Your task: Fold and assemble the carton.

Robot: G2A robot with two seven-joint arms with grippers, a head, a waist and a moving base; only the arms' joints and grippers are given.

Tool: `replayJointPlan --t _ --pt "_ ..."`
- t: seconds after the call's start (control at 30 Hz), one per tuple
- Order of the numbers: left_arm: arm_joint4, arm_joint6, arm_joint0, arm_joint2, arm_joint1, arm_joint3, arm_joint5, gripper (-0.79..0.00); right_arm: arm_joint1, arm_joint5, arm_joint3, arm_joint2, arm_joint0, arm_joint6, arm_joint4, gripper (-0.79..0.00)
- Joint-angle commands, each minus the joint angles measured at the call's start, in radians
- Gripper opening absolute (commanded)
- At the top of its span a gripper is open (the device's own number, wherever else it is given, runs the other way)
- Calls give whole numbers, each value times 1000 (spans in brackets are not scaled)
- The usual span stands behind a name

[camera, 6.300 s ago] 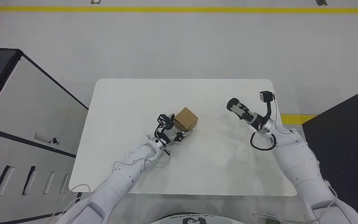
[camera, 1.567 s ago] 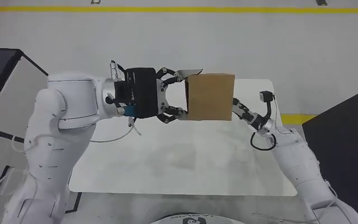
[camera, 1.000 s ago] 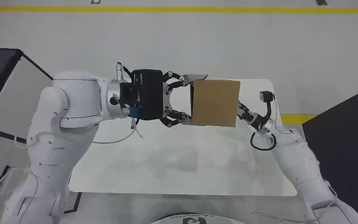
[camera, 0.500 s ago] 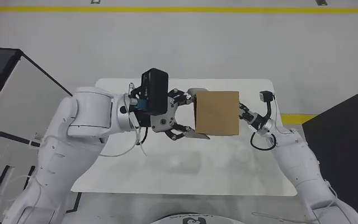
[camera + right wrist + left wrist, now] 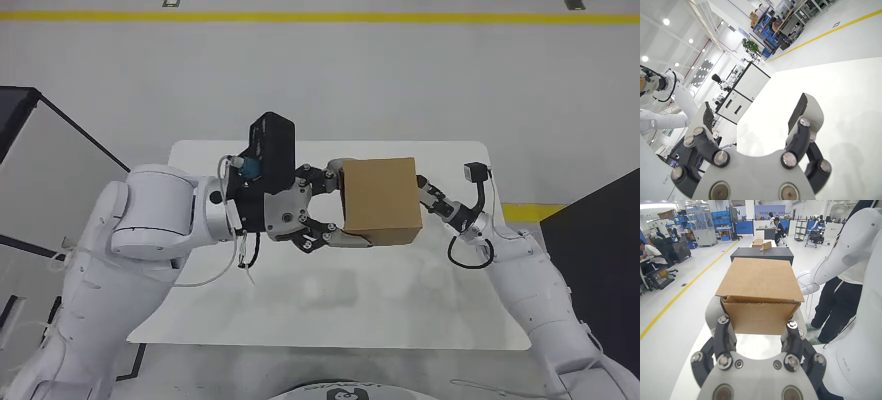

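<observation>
My left gripper [image 5: 341, 203] is clamped on the carton [image 5: 380, 200], one finger [image 5: 714, 309] pressed to each of two opposite sides at the end nearest my wrist. I hold it in the air above the white table [image 5: 450, 310], over the middle of the tabletop.

The carton [image 5: 757, 283] stretches straight out from my left wrist toward my right arm. In the top view its edges sit a little askew to the table's edges. It looks close to a cube, so I cannot tell which way its long axis runs. The broad upper panel lies flat and overhangs the face turned to my wrist. That panel's raw corrugated edge runs along the top of this face, with a small gap at one corner. Every face I see is plain brown cardboard. The shell of my left arm carries a small printed mark.

My right gripper [image 5: 755, 108] has its ribbed pads spread wide with nothing between them. It points over the table [image 5: 848, 85]. From above, the right gripper [image 5: 430, 195] sits just beside the carton's far side, its tip hidden under the box. They do not touch.
</observation>
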Motion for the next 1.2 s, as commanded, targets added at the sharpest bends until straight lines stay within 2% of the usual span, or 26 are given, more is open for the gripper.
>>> replayJointPlan --t 0.0,0.27,0.37,0.43,0.67,0.73,0.87,1.17 --pt "-76 11 -4 -16 1 31 59 -785 0 0 0 0 0 0 0 0" --pt "-460 -154 -75 -79 14 160 136 -785 0 0 0 0 0 0 0 0" --pt "-644 -226 -88 -88 17 209 200 -785 0 0 0 0 0 0 0 0" --pt "-666 -296 -105 -97 21 215 213 -785 0 0 0 0 0 0 0 0" --pt "-666 -296 -105 -97 21 215 213 -785 0 0 0 0 0 0 0 0" --pt "-692 -285 -89 -90 20 206 231 -785 0 0 0 0 0 0 0 0" --pt "-859 -320 -41 -97 24 219 357 -785 0 0 0 0 0 0 0 0" --pt "-1148 -347 54 -160 30 204 569 -785 0 0 0 0 0 0 0 0"
